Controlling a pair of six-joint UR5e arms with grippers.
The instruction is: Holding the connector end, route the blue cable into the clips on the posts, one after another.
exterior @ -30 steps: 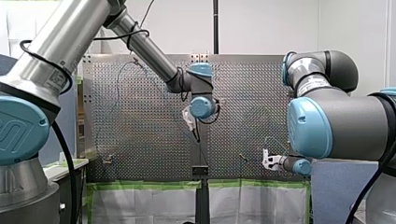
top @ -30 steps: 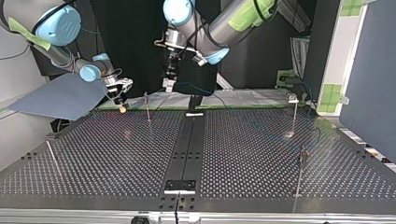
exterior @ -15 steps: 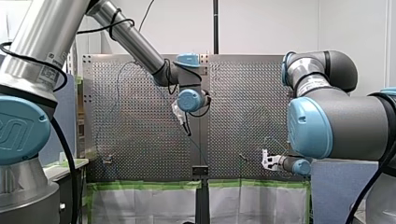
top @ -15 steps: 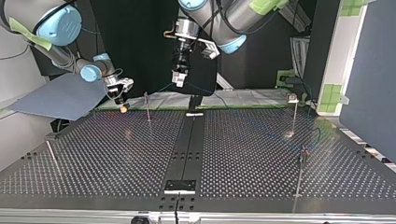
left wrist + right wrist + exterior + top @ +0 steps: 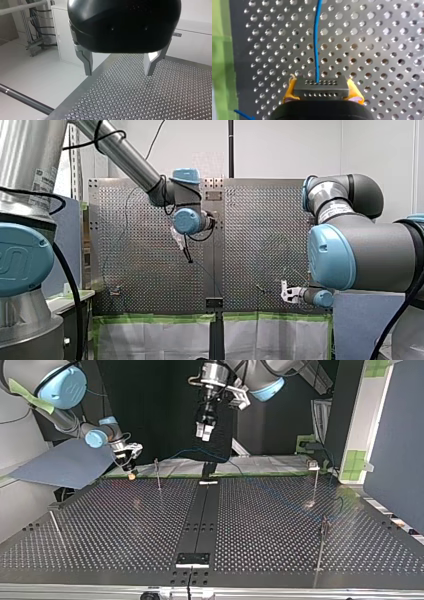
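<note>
Lifted higher and swung toward the top view's right since a second ago: my left gripper (image 5: 205,435), metal fingers (image 5: 86,61) spread wide and gripping nothing, above the perforated table (image 5: 155,100). Pinched between the yellow pads (image 5: 289,90) of my right gripper (image 5: 130,462): the black connector (image 5: 321,89), low by the table's far edge at the top view's left. Leading ahead from it over the holes: the blue cable (image 5: 317,45)

Our left gripper (image 5: 205,433) has lifted and slid toward the top view's right. In the front view it went up and left. The cable (image 5: 192,451), earlier about level with its fingers (image 5: 87,62), now lies clearly below them. The table (image 5: 280,525) is further beneath.
</note>
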